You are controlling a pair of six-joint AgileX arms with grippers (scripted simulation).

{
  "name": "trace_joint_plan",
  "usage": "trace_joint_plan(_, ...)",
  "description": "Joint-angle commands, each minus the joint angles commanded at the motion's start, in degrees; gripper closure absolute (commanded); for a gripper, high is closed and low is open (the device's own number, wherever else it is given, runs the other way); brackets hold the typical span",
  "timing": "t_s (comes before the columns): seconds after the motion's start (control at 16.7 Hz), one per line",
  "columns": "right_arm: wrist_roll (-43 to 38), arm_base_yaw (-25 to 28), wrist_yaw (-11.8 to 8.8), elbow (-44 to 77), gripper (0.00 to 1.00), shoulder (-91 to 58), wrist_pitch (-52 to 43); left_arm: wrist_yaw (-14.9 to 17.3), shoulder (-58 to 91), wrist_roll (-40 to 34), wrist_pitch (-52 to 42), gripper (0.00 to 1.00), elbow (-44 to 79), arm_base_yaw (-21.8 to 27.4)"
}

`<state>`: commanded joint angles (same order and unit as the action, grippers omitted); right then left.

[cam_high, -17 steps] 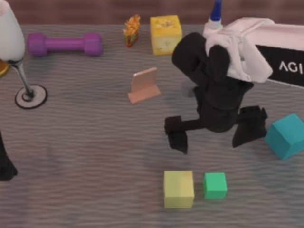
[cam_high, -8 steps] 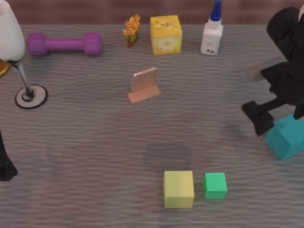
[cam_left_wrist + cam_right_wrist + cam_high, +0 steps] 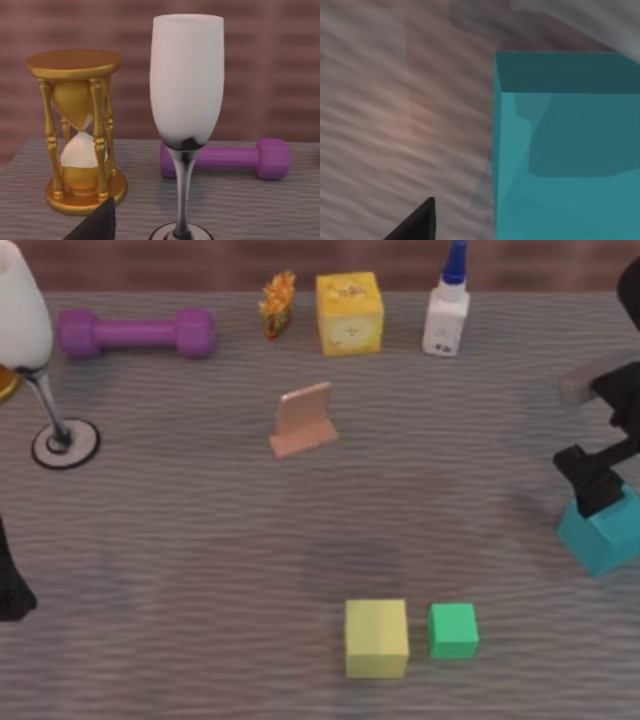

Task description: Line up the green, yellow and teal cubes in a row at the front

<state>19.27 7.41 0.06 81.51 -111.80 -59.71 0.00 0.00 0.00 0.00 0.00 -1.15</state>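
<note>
The teal cube (image 3: 602,537) sits at the table's right edge, turned at an angle, and fills much of the right wrist view (image 3: 570,150). My right gripper (image 3: 630,470) hovers over it, open, largely past the frame's right edge. One black finger (image 3: 592,483) stands by the cube's left side (image 3: 419,222), apart from it; the other finger is out of view. The yellow cube (image 3: 376,638) and the green cube (image 3: 453,630) rest side by side near the front edge. My left gripper (image 3: 8,590) is parked at the far left, holding nothing.
Along the back stand a purple dumbbell (image 3: 135,332), a small orange toy (image 3: 277,303), a golden-yellow printed box (image 3: 349,313) and a glue bottle (image 3: 446,312). A pink stand (image 3: 303,420) sits mid-table. A wine glass (image 3: 186,110) and hourglass (image 3: 75,130) stand at left.
My right arm has swung from above the table's middle to the right edge and come down over the teal cube. The cubes and the left arm have not moved.
</note>
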Motion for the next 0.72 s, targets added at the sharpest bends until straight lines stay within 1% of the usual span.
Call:
trace_joint_plan(0.12,-0.1,0.2,0.0,0.1,0.0,-0.3,0.1,0.0,0.0,0.0,0.0,0.0,0.0,0.0)
trace_joint_plan(0.24,-0.2,0.2,0.0,-1.1,0.0,-1.2,2.2,0.0,0.0,0.0,0.0,0.0,0.0,0.0)
trace_joint_plan(0.6,-0.2,0.1,0.0,-8.2,0.0,-7.1,15.6,0.0,0.0,0.0,0.0,0.0,0.0,0.0)
trace_joint_plan(0.72,-0.2,0.1,0.1,-9.7,0.0,-8.3,18.1,0.0,0.0,0.0,0.0,0.0,0.0,0.0)
